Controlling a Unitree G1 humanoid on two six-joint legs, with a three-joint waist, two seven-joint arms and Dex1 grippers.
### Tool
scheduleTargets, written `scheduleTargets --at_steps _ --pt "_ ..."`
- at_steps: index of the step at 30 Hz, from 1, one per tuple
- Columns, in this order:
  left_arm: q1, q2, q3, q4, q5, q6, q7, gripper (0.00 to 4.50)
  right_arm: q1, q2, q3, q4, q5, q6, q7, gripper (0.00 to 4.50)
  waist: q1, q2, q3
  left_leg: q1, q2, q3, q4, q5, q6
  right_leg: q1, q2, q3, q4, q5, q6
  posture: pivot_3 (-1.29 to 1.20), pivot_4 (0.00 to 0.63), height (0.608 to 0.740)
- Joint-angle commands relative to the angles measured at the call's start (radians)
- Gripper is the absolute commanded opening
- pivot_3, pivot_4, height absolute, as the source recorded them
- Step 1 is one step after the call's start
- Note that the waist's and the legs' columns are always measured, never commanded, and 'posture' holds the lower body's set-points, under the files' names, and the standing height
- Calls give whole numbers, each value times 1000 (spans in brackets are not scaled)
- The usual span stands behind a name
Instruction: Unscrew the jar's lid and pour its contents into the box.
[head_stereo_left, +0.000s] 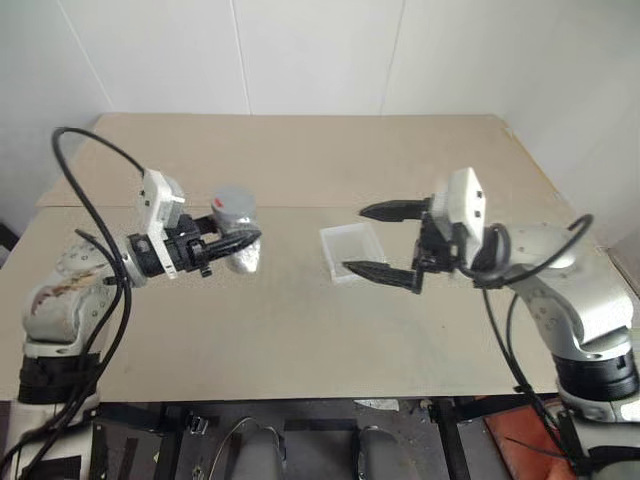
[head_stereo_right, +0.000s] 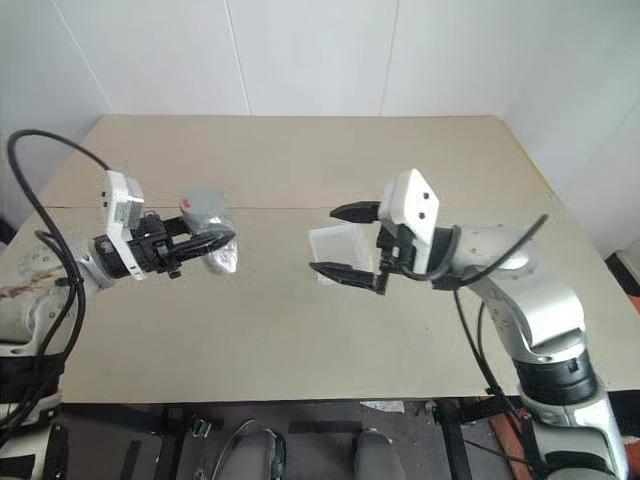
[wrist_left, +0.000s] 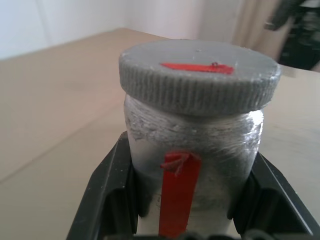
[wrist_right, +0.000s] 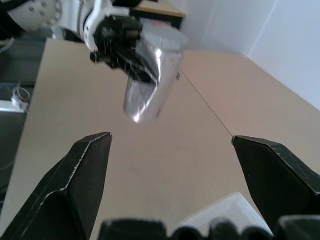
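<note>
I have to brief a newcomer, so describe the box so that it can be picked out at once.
Start at the wide beige table and go to its middle, between the two arms. The box lies flat there, just beside the open right end effector. It is a shallow, square tray of translucent white plastic, unlike the tall silvery jar with its grey lid.

Tan tabletop (head_stereo_left: 300, 330), a straight seam (head_stereo_left: 300, 207) across it behind both tools. White wall panels (head_stereo_left: 320, 50) beyond its far edge. Dark floor (head_stereo_left: 330, 430) below its near edge.
</note>
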Motion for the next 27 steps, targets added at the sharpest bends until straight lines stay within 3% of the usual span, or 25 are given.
scheduleTargets --at_steps 1,5,9,14,24,27 --pt "-70 -3 -57 66 21 -97 -148 1922 -97 74 21 -15 32 81 -87 4500 -1 0 0 0 0 0 0 0 0 0 0 0 0 0 0 0 150 740" --pt "-149 -60 -107 170 54 -175 -218 1922 -200 168 60 42 9 186 -187 4500 0 0 0 -4 0 0 0 0 0 -5 0 0 2 0 0 0 150 740" --pt "-183 -127 -110 235 86 -304 -259 1922 -238 203 85 58 -8 221 -219 4500 -1 0 0 -13 0 0 3 0 0 -14 0 0 4 0 -1 0 150 740" --pt "-210 -169 -103 272 82 -332 -282 1922 -266 239 108 93 -36 222 -235 4500 -3 0 0 -15 0 0 3 0 0 -15 0 0 4 1 -1 0 150 740" --pt "-209 -181 -96 275 84 -355 -303 1922 -288 284 115 157 -56 217 -216 4500 -4 0 0 -15 0 -1 4 0 0 -15 0 -1 5 1 -1 0 150 740" --pt "-208 -179 -97 274 85 -356 -305 1922 -290 289 117 171 -62 209 -208 3892 -4 0 0 -15 0 -1 4 0 0 -15 0 -1 5 1 -1 0 150 740"
